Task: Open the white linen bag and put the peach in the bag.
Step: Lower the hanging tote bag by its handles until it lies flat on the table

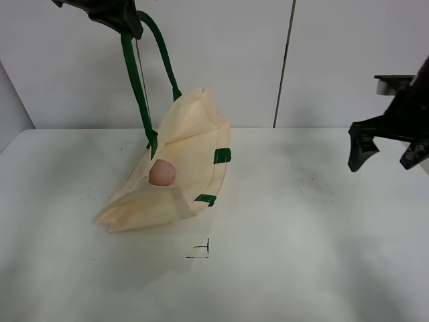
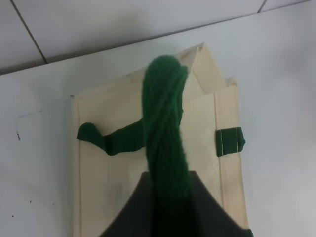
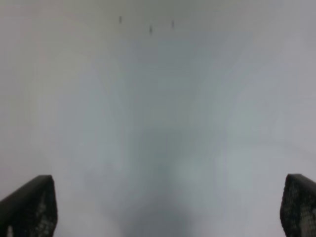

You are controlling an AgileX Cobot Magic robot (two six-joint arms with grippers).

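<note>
though below left gripper (image 1: 129, 25), peach (image 1: 161, 172) apart

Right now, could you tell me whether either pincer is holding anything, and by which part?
The left pincer grips the white linen bag by its dark green strap handle. The right pincer is open and empty.

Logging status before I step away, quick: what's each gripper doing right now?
Left gripper: shut on the green handle of the white linen bag.
Right gripper: jaws open, holding nothing.
</note>
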